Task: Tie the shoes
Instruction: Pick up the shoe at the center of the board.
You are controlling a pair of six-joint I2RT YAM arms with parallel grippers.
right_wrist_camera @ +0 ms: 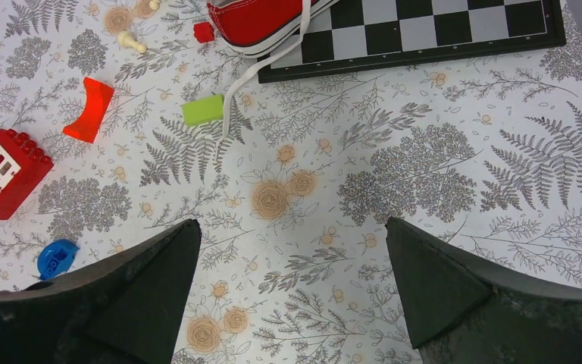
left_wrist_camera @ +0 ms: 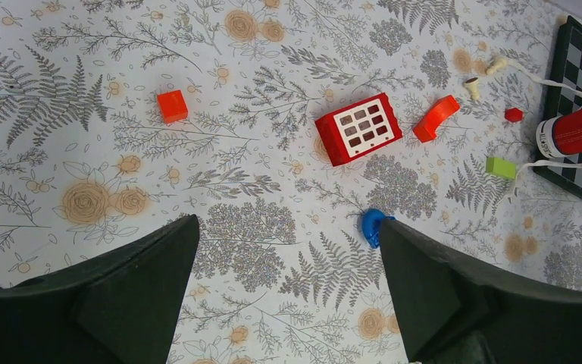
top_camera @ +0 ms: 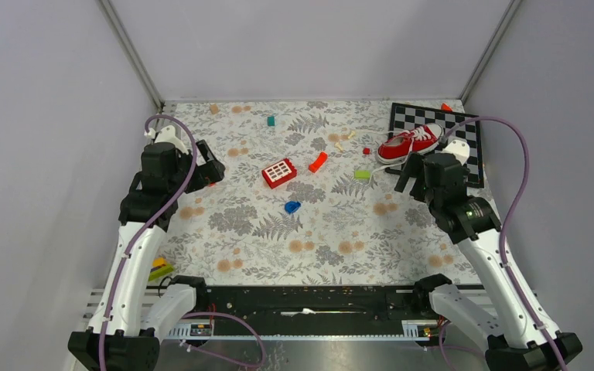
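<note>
Near side of sneaker (top_camera: 410, 144) unobstructed, green block (top_camera: 362, 175) beside trailing lace (right_wrist_camera: 227, 114), chessboard (top_camera: 433, 116) rim underneath

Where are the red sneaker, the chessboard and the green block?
red sneaker (top_camera: 408, 144): top external view, on its red canvas upper.
chessboard (top_camera: 424, 116): top external view, on bare squares at its far side.
green block (right_wrist_camera: 202, 109): right wrist view, on its top face.

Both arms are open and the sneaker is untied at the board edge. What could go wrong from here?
The sneaker hangs partly off the chessboard edge, so tugging may tip or drag it. One loose lace trails beside the green block; the right fingers could pinch both. The left fingers sit far from the sneaker, so their reach may be tight.
</note>
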